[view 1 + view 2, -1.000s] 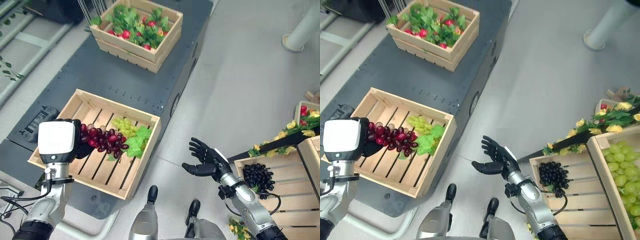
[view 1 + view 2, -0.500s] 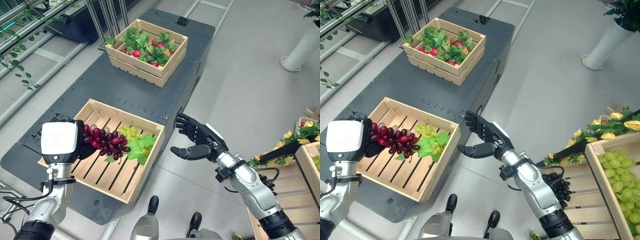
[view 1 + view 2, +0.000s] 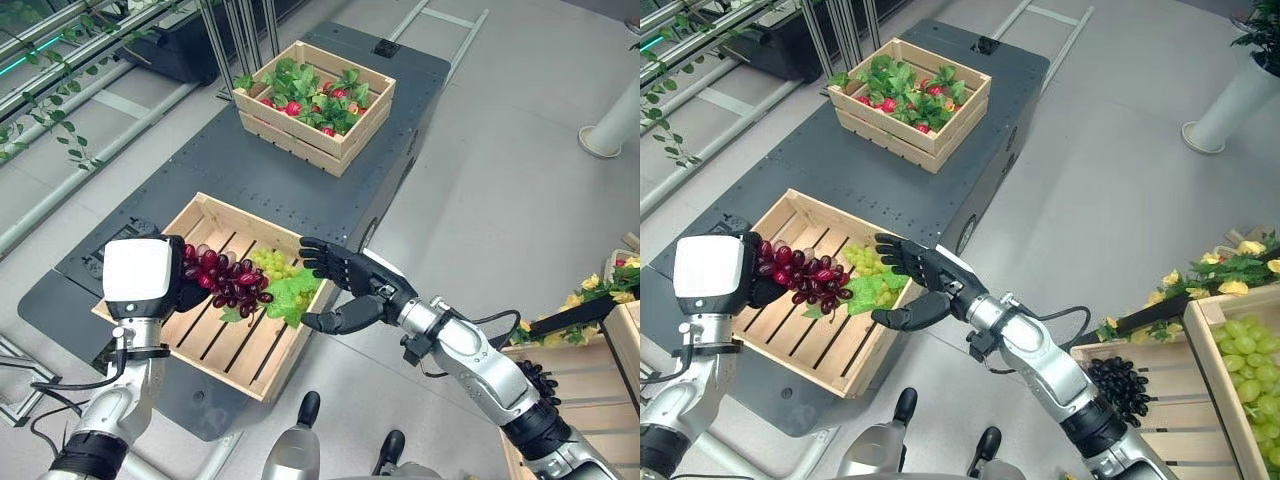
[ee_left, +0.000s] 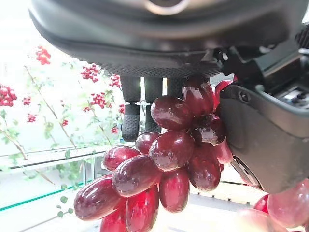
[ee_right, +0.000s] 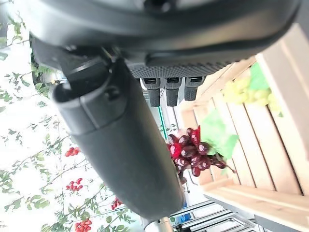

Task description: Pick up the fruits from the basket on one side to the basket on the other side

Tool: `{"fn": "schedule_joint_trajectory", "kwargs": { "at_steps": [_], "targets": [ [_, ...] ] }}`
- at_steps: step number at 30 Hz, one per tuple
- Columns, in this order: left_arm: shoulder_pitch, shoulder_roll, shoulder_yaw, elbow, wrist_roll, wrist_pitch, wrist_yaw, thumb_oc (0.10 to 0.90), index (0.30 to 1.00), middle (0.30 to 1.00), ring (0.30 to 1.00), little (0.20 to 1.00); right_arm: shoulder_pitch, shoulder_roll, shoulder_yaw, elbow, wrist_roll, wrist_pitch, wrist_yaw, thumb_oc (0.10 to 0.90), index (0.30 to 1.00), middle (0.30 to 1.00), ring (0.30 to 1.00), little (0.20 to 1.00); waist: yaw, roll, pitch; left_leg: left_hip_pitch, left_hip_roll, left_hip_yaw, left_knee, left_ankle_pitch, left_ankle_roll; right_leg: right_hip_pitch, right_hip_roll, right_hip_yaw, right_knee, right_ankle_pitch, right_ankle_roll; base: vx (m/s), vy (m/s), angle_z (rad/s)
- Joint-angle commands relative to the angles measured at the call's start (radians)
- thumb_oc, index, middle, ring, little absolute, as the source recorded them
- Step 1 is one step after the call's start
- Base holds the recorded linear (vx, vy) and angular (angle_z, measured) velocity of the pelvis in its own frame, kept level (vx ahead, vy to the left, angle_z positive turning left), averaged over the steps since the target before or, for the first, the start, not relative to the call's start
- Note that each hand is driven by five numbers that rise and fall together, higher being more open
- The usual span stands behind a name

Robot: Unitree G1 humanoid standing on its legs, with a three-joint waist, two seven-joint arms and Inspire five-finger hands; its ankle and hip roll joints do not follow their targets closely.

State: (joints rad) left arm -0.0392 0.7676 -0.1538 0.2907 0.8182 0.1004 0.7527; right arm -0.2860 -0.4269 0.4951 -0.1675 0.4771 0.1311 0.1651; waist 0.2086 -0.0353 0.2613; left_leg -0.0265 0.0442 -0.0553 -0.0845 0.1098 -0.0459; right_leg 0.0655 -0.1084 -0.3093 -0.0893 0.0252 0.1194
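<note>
The red grape bunch (image 3: 225,282) hangs from the left hand (image 3: 190,293), whose fingers and thumb are curled round its top end — in the left wrist view the glossy grapes (image 4: 169,159) fill the space between the thumb and the fingers (image 4: 130,113). The bunch is held above the near wooden crate (image 3: 170,340), over its slatted bottom, with its free end reaching toward the green grapes (image 3: 272,263) and green leaves (image 3: 292,292) that lie in the crate's right corner.

The right hand (image 3: 350,290) hovers at the crate's right rim, just beside the leaves, its fingers straight and spread and its thumb set apart; it holds nothing. In its own wrist view the straight fingers (image 5: 166,89) point at the red bunch (image 5: 190,154) and the crate slats beyond.

The near crate rests on a dark grey surface (image 3: 250,170). Farther back on the same surface stands a second wooden crate (image 3: 315,90) — it is full of green leaves with small red fruits among them.

Well apart, on the robot's right side, stand more wooden crates: one (image 3: 1150,420) holds a cluster of black grapes (image 3: 1118,385), and another (image 3: 1210,330) next to it holds green grapes (image 3: 1248,355). A dark strip with yellow flowers and leaves (image 3: 1220,275) runs behind them. The floor (image 3: 500,180) between the two sides is pale grey.
</note>
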Motion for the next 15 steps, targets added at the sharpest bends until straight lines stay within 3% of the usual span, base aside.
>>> {"fn": "schedule_joint_trajectory", "kwargs": {
  "at_steps": [1, 8, 15],
  "targets": [
    [-0.146, 0.008, -0.032, -0.013, -0.067, 0.007, 0.062, 0.4, 0.3, 0.3, 0.3, 0.3, -0.037, 0.052, 0.025, -0.09, -0.032, -0.088, -0.095, 0.8, 0.9, 0.9, 0.9, 0.9, -0.005, 0.013, -0.196, 0.016, -0.101, -0.041, -0.003, -0.087, 0.013, 0.001, 0.013, -0.009, 0.023, -0.017, 0.001, 0.0, 0.0, 0.0],
    [-0.14, -0.05, -0.043, -0.025, -0.094, -0.015, 0.057, 0.4, 0.3, 0.3, 0.3, 0.3, -0.045, 0.076, 0.008, -0.102, -0.038, -0.088, -0.201, 0.8, 0.9, 0.9, 0.9, 0.9, -0.005, 0.015, -0.203, 0.017, -0.102, -0.037, -0.003, -0.091, 0.014, 0.0, 0.009, -0.003, 0.021, -0.015, 0.005, 0.0, 0.0, 0.0],
    [-0.143, -0.099, -0.049, -0.048, -0.146, -0.012, 0.048, 0.4, 0.3, 0.3, 0.3, 0.3, -0.047, 0.072, 0.005, -0.12, -0.029, -0.058, -0.203, 0.8, 0.9, 0.9, 0.9, 0.9, -0.013, 0.012, -0.209, 0.019, -0.102, -0.029, -0.003, -0.094, 0.016, -0.004, 0.006, 0.01, 0.02, -0.013, 0.007, 0.0, 0.0, 0.0]
  ]
}}
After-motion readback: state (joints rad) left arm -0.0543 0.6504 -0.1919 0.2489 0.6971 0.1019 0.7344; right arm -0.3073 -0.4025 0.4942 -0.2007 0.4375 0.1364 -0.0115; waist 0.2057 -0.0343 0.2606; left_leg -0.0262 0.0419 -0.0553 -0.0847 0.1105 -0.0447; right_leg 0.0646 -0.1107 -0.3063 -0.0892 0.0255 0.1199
